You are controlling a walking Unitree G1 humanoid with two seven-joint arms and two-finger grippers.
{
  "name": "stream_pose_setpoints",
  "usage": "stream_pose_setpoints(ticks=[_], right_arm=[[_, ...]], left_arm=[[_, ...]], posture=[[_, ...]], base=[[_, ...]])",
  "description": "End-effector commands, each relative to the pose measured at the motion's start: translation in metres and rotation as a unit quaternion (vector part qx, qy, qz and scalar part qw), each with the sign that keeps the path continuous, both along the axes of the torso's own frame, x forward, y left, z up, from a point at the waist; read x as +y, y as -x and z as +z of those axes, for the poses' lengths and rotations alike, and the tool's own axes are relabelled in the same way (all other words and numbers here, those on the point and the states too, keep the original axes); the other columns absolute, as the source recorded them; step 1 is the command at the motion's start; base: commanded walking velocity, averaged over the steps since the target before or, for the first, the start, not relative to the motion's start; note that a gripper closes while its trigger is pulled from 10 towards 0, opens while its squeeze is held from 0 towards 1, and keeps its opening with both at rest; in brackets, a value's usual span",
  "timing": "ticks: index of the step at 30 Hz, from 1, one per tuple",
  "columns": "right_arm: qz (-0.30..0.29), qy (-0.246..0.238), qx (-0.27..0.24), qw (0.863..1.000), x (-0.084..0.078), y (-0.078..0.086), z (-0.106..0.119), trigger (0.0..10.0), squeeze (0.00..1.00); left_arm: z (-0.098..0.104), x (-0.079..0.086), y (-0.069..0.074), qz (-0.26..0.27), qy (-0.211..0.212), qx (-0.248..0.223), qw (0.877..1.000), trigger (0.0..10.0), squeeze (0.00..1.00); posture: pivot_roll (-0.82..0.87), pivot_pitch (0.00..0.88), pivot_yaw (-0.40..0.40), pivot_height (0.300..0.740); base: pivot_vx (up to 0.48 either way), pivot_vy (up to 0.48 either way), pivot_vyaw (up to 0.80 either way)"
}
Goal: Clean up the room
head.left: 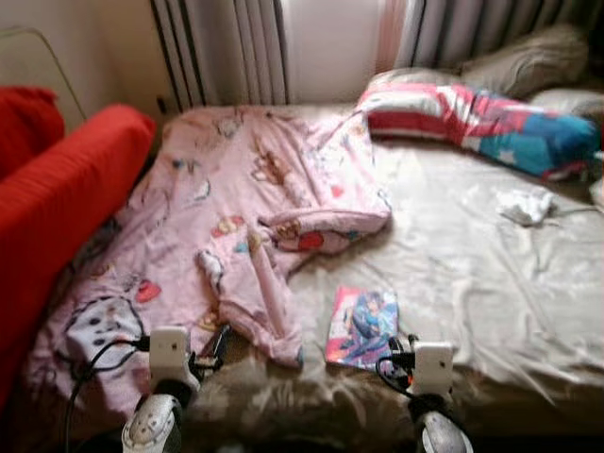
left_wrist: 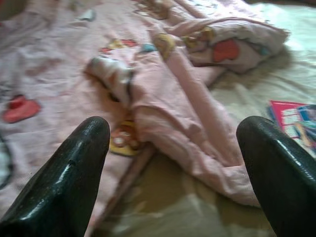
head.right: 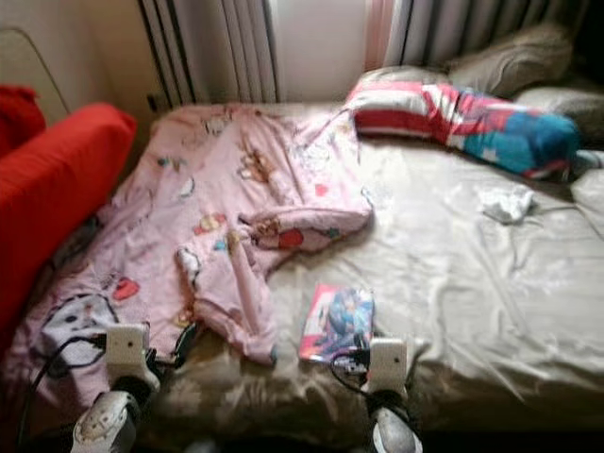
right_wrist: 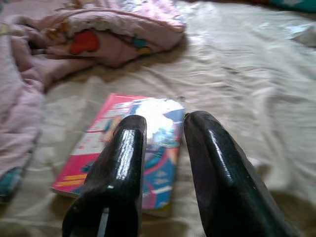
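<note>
A pink cartoon-print blanket (head.left: 236, 208) lies crumpled over the left half of the bed, with one fold trailing toward the front edge (left_wrist: 187, 118). A pink and blue comic book (head.left: 362, 326) lies flat on the beige sheet (head.left: 472, 283) near the front edge. My right gripper (right_wrist: 165, 123) hovers low just in front of the book (right_wrist: 133, 148), its fingers close together and holding nothing. My left gripper (left_wrist: 173, 143) is open, fingers wide apart, just short of the blanket's trailing fold. Both wrists (head.left: 170, 354) sit at the bed's front edge.
A red sofa (head.left: 57, 208) stands against the bed's left side. A striped red, white and blue pillow (head.left: 472, 118) and grey pillows (head.left: 528, 58) lie at the head. A crumpled white cloth (head.left: 525, 205) rests on the right. Curtains (head.left: 226, 47) hang behind.
</note>
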State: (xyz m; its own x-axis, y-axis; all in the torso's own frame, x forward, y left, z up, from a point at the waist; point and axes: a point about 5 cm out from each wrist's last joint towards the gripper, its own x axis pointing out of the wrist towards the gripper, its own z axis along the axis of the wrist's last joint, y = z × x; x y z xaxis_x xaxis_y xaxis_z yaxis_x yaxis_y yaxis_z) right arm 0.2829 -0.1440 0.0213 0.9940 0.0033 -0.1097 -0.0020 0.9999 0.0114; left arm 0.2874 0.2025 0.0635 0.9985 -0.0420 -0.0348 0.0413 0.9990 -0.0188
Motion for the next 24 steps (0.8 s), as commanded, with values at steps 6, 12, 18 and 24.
stream_pose_setpoints(ticks=[6,12,18,24], right_arm=[[0.0,-0.007,0.012,1.0,0.0027,0.0019,-0.0043,10.0,0.0],[0.003,-0.008,0.015,1.0,0.0043,0.0018,-0.005,10.0,0.0],[0.004,-0.007,0.023,1.0,0.0054,0.0027,-0.0074,10.0,0.0],[0.0,-0.011,0.031,0.999,0.004,0.003,-0.0096,10.0,0.0]], left_arm=[[0.0012,0.0003,-0.0008,-0.007,-0.003,0.004,1.0,10.0,0.0],[0.0015,-0.0003,-0.0014,-0.009,-0.006,0.005,1.0,10.0,0.0],[0.0013,0.0,-0.0016,-0.008,-0.007,0.007,1.0,10.0,0.0],[0.0015,-0.0003,-0.0019,-0.008,-0.008,0.008,1.0,10.0,0.0]], posture=[[-0.02,0.158,0.02,0.605],[-0.02,0.165,0.023,0.605],[-0.02,0.173,0.025,0.605],[-0.02,0.176,0.026,0.605]], base=[[0.0,0.0,0.0],[0.0,0.0,0.0],[0.041,0.0,0.0],[0.258,0.0,0.0]])
